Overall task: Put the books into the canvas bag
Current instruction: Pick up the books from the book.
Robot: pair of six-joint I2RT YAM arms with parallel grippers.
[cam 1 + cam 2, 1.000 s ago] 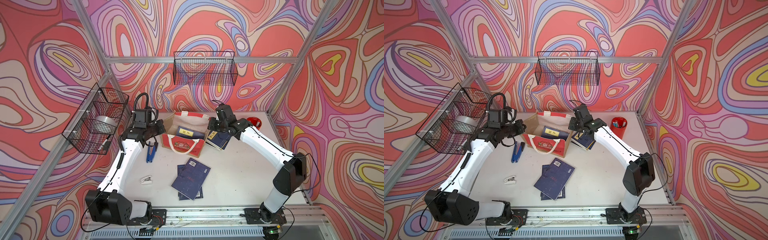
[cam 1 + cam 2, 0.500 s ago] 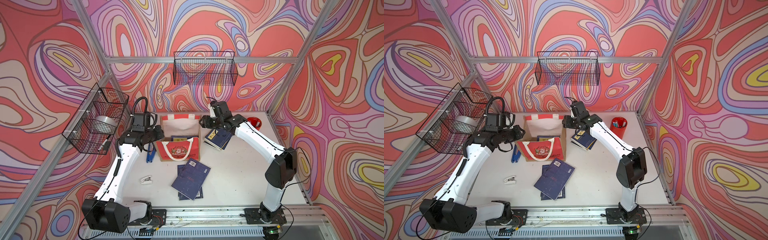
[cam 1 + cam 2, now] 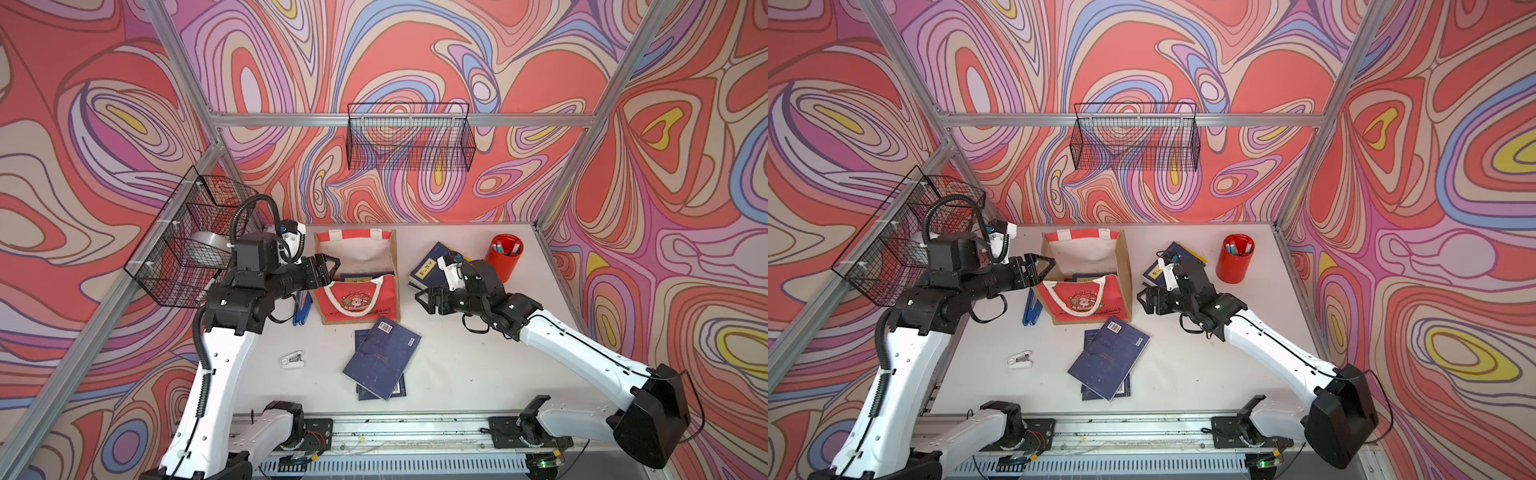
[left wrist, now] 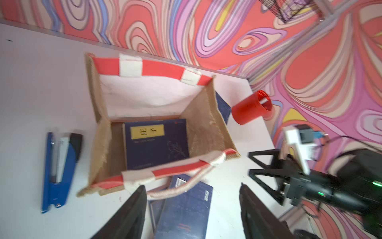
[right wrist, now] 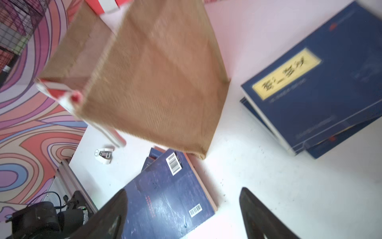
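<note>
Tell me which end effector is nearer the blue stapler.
Left. The left end effector hangs close beside the blue stapler, by the canvas bag; the right end effector is on the bag's opposite side.

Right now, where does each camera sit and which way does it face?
Top views: high above the base rail, facing down toward the back wall; table, canvas bag, left arm, right arm show.
Left wrist: on the left arm, looking into the bag at the book inside; left fingers, right gripper show.
Right wrist: on the right arm, facing the bag's jute side and yellow-label books; right fingers show.
Shared: both wrist views catch the bag and barcode-up books.
</note>
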